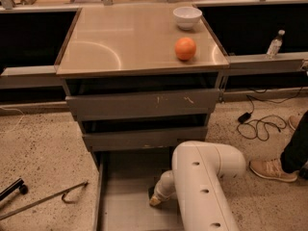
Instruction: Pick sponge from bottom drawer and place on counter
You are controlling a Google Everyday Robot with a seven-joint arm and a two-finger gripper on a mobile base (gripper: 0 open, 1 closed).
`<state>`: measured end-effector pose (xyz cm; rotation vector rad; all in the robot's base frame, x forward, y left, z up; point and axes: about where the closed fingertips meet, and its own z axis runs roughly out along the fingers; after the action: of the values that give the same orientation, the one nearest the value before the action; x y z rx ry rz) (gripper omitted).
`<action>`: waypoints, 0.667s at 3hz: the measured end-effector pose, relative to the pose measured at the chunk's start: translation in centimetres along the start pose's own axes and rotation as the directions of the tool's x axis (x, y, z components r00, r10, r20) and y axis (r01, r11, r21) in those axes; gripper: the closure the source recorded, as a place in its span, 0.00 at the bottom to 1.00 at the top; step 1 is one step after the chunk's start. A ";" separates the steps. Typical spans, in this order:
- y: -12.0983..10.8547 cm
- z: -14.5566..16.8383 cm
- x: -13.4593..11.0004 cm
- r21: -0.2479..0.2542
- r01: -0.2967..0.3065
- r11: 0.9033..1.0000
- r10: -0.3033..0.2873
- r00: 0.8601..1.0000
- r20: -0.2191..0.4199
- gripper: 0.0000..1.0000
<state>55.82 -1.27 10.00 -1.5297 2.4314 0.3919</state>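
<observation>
The bottom drawer (126, 186) is pulled open below the cabinet, showing its flat grey floor. My white arm (202, 186) reaches down into it from the right. The gripper (155, 199) is low over the drawer floor near its middle. A small dark patch with a pale yellow edge (154, 201) shows right at the gripper's tip; it may be the sponge, mostly hidden by the wrist. The counter (120, 37) is the glossy tan top of the cabinet.
An orange (185, 48) and a white bowl (187, 17) sit on the counter's right side. Two narrower grey drawers (144, 104) stand slightly open above. A person's shoe (272, 170), cables (260, 126), a bottle (274, 43) and a metal rod (43, 201) are around.
</observation>
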 end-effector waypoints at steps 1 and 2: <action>0.0 -0.5 -0.2 0.000 0.000 1.000 0.000 1.000 0.001 0.89; -3.9 -4.6 -4.1 0.012 -0.056 0.998 0.055 0.992 0.113 1.00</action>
<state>60.77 -1.06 15.32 -1.3970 2.3884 0.4570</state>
